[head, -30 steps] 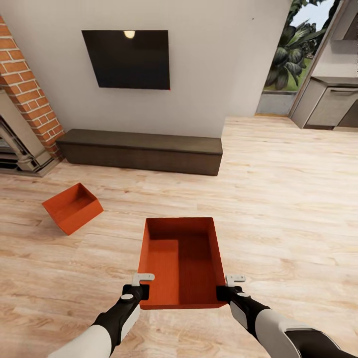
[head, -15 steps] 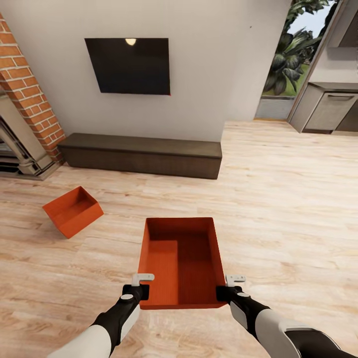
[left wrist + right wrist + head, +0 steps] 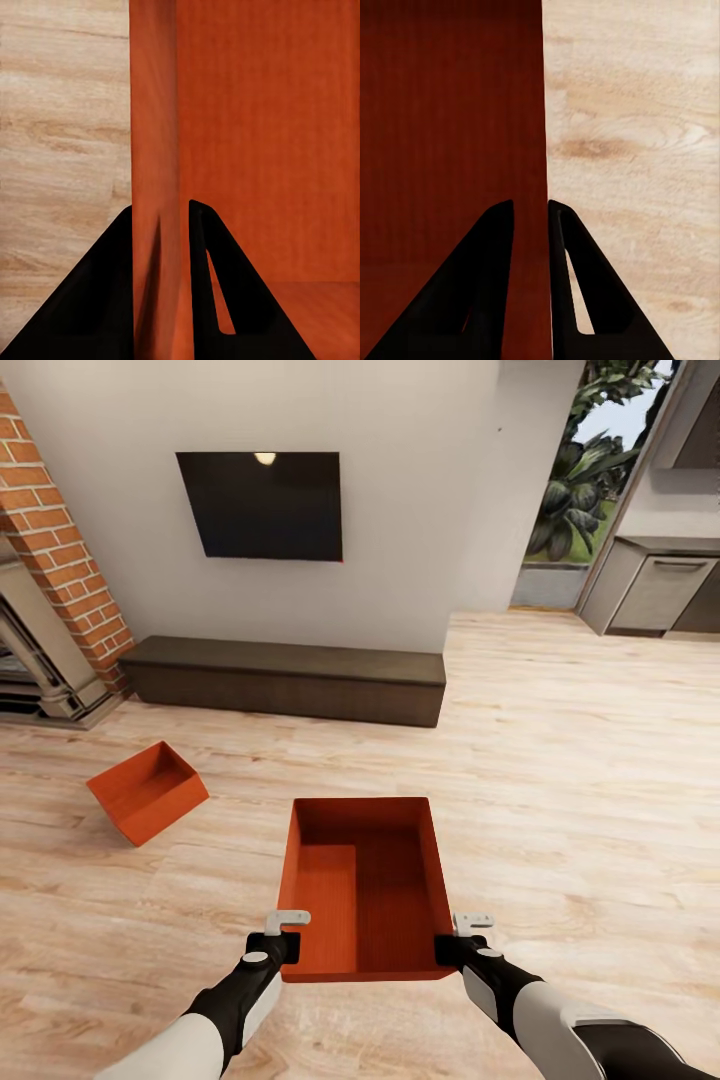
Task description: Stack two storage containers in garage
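1. Step in hand: carry phase of the first bin. The held container (image 3: 364,887) is off the wood plank floor (image 3: 590,760), gripped on both long walls near the end closest to the robot, centred in front of the trunk
2. Left gripper (image 3: 283,932) is clamped on the left wall; the left wrist view shows the wall (image 3: 155,187) pinched between the two fingers (image 3: 217,285)
3. Right gripper (image 3: 462,937) is clamped on the right wall; the right wrist view shows the wall edge (image 3: 529,225) between its fingers (image 3: 484,285)
4. Orientation: open side up, looks level, long axis pointing straight away from the robot toward the dark low bench (image 3: 285,678) under the wall TV (image 3: 262,506)
5. Second container (image 3: 148,790) sits on the planks off to the left, well apart from the held one, near the brick fireplace (image 3: 60,575). It looks upright, turned at an angle, opening facing up
6. Next, by my read: drive out of the living room to the garage with both grips steady, set this bin on the concrete, then come back for the other. Main risk is wall slip in a two-sided pinch during turns
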Controlling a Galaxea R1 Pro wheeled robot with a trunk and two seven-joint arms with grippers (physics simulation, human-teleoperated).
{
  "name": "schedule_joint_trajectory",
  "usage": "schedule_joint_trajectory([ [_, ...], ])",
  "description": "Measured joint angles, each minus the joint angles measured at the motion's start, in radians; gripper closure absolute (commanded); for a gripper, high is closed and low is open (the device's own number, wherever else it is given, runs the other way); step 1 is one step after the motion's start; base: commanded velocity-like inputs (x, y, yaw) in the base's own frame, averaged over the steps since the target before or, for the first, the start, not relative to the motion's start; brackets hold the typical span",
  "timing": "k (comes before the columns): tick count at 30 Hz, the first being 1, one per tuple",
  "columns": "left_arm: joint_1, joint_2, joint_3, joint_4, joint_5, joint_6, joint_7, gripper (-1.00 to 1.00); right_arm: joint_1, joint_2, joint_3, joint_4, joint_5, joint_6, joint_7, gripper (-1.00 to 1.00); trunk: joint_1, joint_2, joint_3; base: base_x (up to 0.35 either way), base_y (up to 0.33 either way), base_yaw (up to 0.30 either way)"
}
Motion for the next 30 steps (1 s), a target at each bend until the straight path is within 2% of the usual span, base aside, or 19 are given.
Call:
schedule_joint_trajectory([
  [30, 0.000, 0.000, -0.001, 0.000, 0.002, 0.000, 0.001, 1.00, 0.000, 0.000, 0.000, 0.000, 0.000, 0.001, 0.000, 1.00, 0.000, 0.000, 0.048, 0.000, 0.000, 0.000],
])
